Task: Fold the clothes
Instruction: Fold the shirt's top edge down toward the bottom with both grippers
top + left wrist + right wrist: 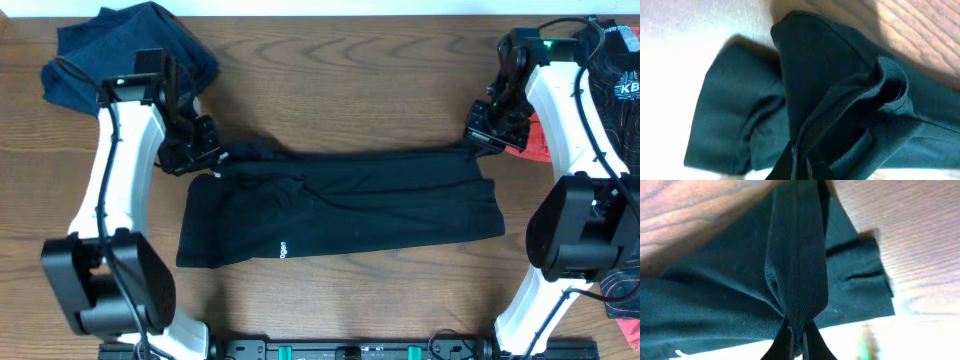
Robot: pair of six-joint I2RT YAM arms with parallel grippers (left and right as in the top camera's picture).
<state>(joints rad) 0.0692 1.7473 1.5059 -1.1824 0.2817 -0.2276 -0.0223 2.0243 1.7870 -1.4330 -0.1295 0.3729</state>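
A wooden table (350,60) fills the overhead view. Across its middle lies the black garment (340,215), spread as 1 wide, flat band. Layered edges at its left end suggest it is already doubled once.

Beyond the black garment's far left corner sits a navy garment (130,45) in a loose heap, well apart from it. Just past the black garment's right end, a coral-pink garment (538,140) shows partly behind the right arm. Farther out that way lies a dark garment with red lines (615,70).

The left gripper (205,150) sits at the black garment's far left corner. It is clamped on a bunched handful of the cloth, which the wrist view shows gathering into the fingers (795,167). The right gripper (482,140) sits at the far right corner. It is pinched tight on a narrow ridge of the same cloth, which runs into its closed fingertips (790,347).

A small white logo (283,250) marks the black garment's near edge, left of centre.

My reading is that the step in hand is spreading the garment flat along its length, with both far corners now held. The next move calls for the 2 arms to lay the far edge down flat. They would then let go of the cloth there. The bunching at the left corner could leave a wrinkle.
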